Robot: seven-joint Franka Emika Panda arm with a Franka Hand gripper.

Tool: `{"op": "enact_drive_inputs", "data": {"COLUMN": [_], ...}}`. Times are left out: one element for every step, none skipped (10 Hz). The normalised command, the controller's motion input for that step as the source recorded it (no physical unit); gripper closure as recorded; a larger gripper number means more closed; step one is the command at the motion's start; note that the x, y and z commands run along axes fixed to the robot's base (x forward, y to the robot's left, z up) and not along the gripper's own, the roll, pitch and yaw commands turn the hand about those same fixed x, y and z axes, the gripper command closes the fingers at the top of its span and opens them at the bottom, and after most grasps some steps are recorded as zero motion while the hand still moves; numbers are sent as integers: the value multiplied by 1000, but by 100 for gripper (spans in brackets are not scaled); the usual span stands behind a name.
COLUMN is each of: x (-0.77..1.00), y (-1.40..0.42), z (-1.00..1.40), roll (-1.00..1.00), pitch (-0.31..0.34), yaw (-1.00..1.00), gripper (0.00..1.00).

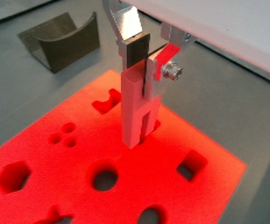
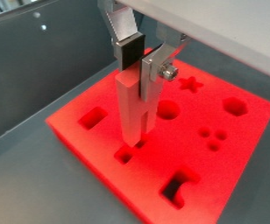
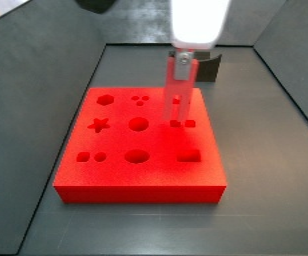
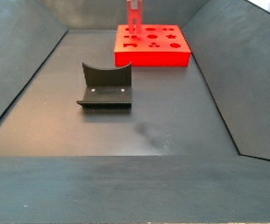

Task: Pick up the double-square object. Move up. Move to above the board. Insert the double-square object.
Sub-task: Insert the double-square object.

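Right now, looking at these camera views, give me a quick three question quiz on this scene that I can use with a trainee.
1. True or false: the gripper holds the double-square object upright over the board.
2. Where does the fixture stand?
A. on top of the board
B. on the floor, apart from the board
C. between the gripper's fingers
3. Fill in the missing word: in a side view the double-square object's lower end is at the board's ____ face.

Key
1. True
2. B
3. top; the views do not settle whether it has entered a hole.
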Motion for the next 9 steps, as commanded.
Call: {"op": "enact_drive_inputs", "data": {"x": [317,406,57,-134,-631,-551,-580,-497,-337], "y": [-49,0,0,0,0,43,60,146,97], "z": [-546,-746,-589,-529,-720,-909,-877,-849,-660], "roll": [0,-21,0,73,139,77,76,39,0], "pitch": [-53,-121,-6,0,46,0,0,-4,-6], "yaw": [186,237,266,363,286,134,60,49,83], "gripper": [100,100,100,100,100,100,100,100,100]}}
